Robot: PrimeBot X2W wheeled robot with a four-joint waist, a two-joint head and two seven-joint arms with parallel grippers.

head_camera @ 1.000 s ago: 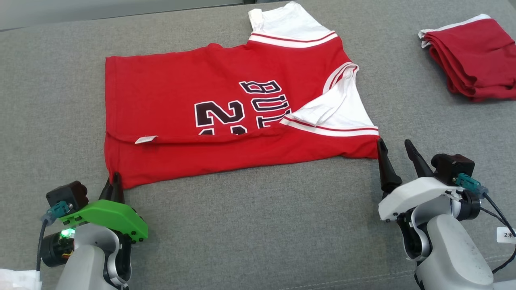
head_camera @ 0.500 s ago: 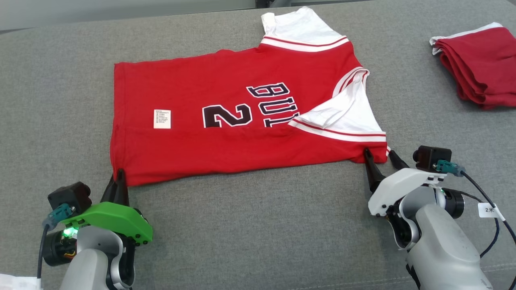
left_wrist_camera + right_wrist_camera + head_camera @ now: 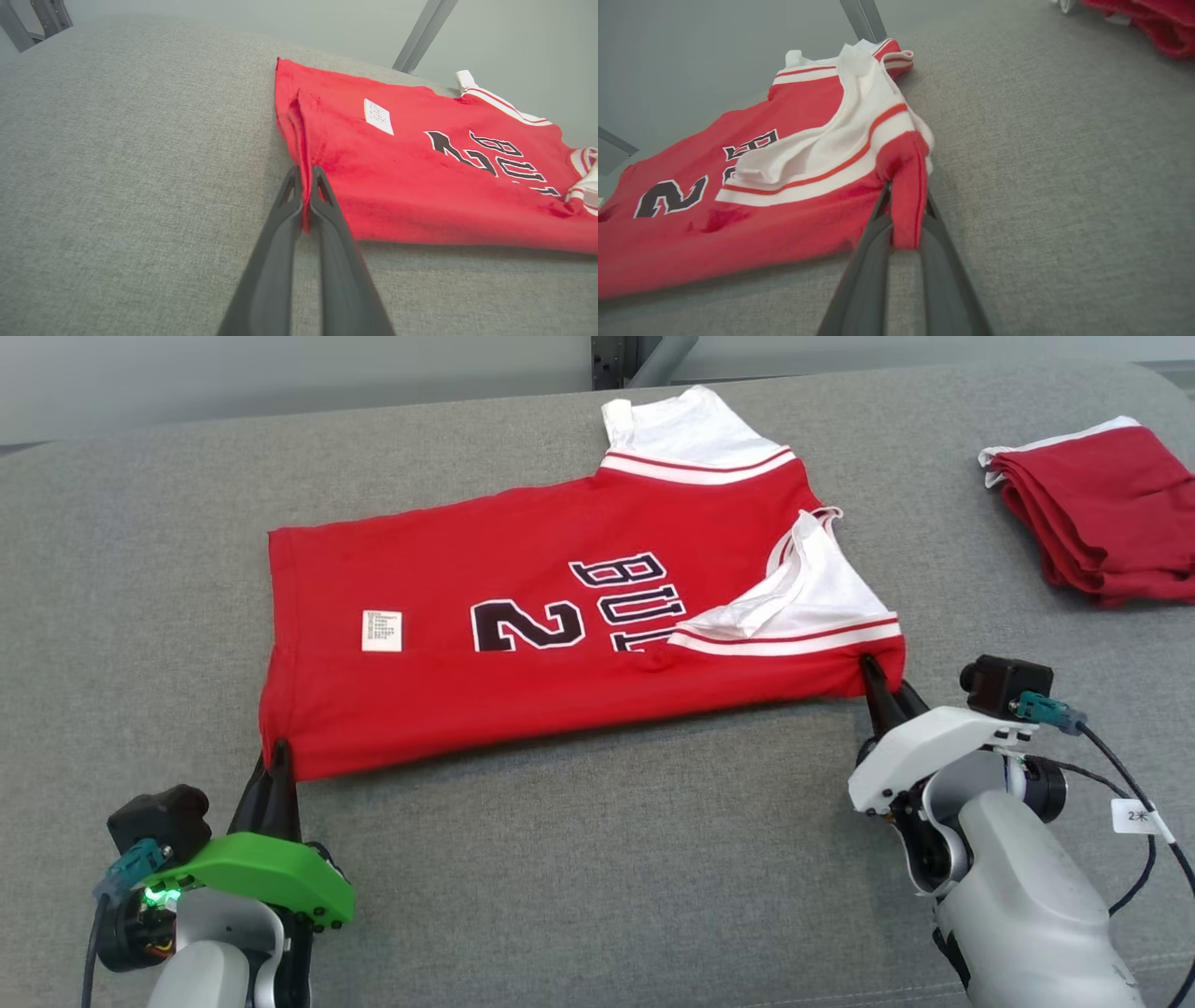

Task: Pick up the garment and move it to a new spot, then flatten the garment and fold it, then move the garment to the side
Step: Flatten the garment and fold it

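Head view: your left gripper [image 3: 277, 756] is pinched shut on the near hem corner of the jersey [image 3: 485, 691], and your right gripper [image 3: 882, 681] is clamped on the sleeve-side corner. Holding both corners sets up the fold, I reckon. The jersey lies spread on the grey worktop [image 3: 597, 859], near edge maybe lifted.

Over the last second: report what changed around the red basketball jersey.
The right tool, open beside the red-and-white basketball jersey's near right corner, closed on that corner. The jersey's folded-over near edge was drawn flat, uncovering its white label. The left tool stayed shut on the near left corner; the folded dark red garment stayed put.
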